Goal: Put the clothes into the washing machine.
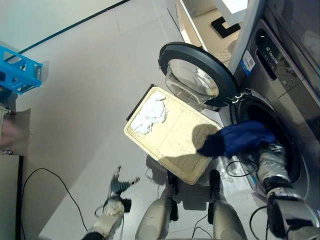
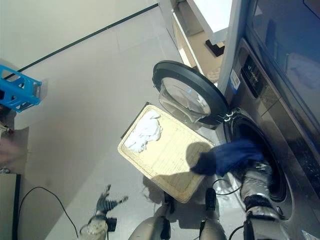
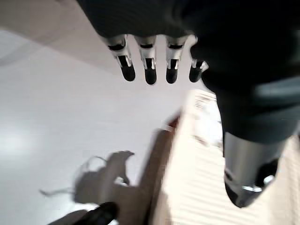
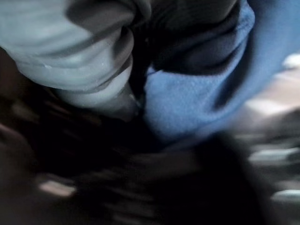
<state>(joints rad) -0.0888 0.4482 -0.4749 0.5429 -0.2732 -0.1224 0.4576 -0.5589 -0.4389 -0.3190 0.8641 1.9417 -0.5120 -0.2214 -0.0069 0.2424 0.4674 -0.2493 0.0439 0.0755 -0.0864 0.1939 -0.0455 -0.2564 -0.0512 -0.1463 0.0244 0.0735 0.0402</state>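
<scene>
**Blue garment going into the drum, white one not yet picked up**

Right hand (image 1: 272,162) is at the mouth of the washing machine (image 1: 280,85), right side of frame, w/ the blue garment (image 1: 237,138) draped over it and half across the opening. Door (image 1: 197,75) hangs wide open, upper centre. Can't tell how the right fingers sit: cloth covers them in the eye views, and the right wrist view gives just blue fabric (image 4: 197,103) against a pale grey rounded part, too close to read.

Left hand (image 1: 117,185) hangs low, lower left of frame, over bare floor (image 1: 80,100), fingers (image 3: 150,70) spread straight, holding nothing.

Other task item: white garment (image 1: 150,115) bunched at the upper-left end of the tan tray (image 1: 175,145), which lies on the floor centre frame, just beside the door.

Doing this step well, imo: push the cloth well past the rim before letting go, since a good part hangs outside toward the tray and could slide back out. Release deep, pull the arm out straight so nothing drags w/ it.

Views differ: eye views give layout, i.e. door, tray, both garments, plus a blue stool (image 1: 20,70) at the far left edge. Left wrist view adds the open fingers close up and the tray's edge (image 3: 187,154) beyond them. Right wrist view adds only fabric texture.
</scene>
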